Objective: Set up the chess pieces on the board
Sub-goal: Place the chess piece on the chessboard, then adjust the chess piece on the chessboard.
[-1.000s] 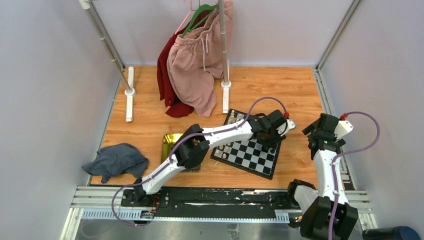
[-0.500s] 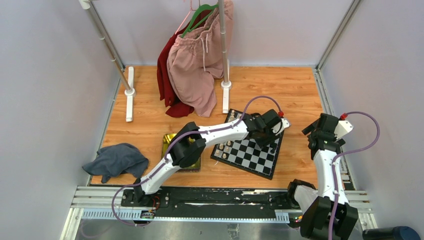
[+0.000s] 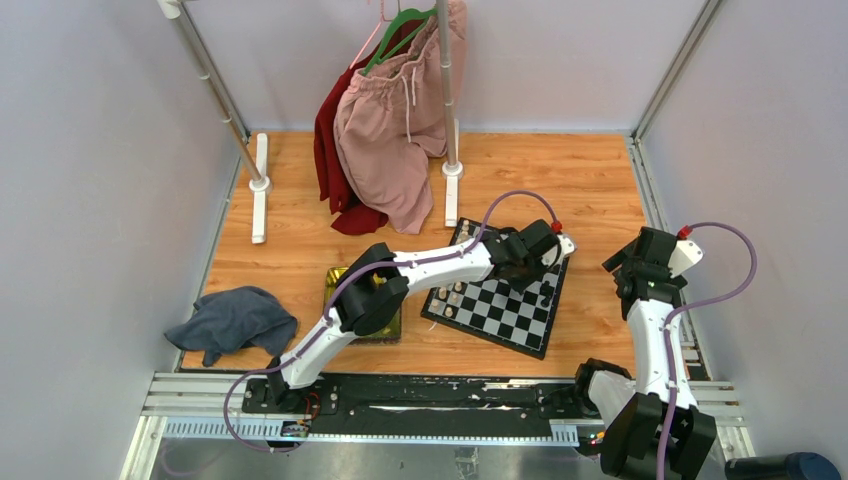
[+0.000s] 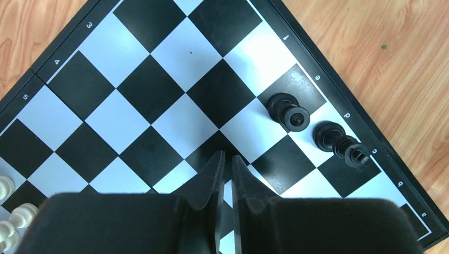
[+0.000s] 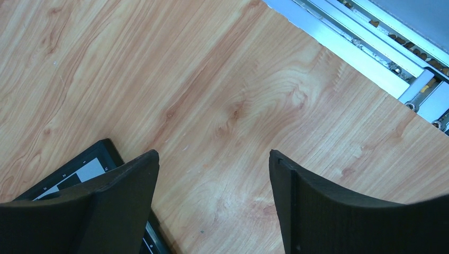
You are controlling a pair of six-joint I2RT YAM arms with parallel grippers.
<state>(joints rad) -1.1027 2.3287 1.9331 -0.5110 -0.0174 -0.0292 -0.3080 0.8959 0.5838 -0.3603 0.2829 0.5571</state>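
Observation:
The board (image 3: 505, 318) lies right of centre, and its black and pale checks fill the left wrist view (image 4: 132, 90). Two black chess pieces (image 4: 288, 112) (image 4: 339, 143) stand on adjoining squares along its lettered edge. My left gripper (image 4: 226, 157) hovers over the squares just left of them. Its jaws stand almost together with only a thin slit, and nothing is between them. From above, the left gripper (image 3: 545, 280) reaches over the board's right side. My right gripper (image 5: 212, 153) stands open and empty over bare wood beside a board corner (image 5: 100, 151).
Cream-white pieces (image 4: 8, 185) stand at the board's left edge. A yellow-green tray (image 3: 343, 283) lies left of the board, partly under my left arm. A grey cloth (image 3: 235, 318) lies at the front left. A rack with pink and red clothes (image 3: 390, 130) stands behind.
My left arm has drawn back leftward over the board and its jaws have closed to a thin slit. The right arm has hardly moved, its jaws a little narrower.

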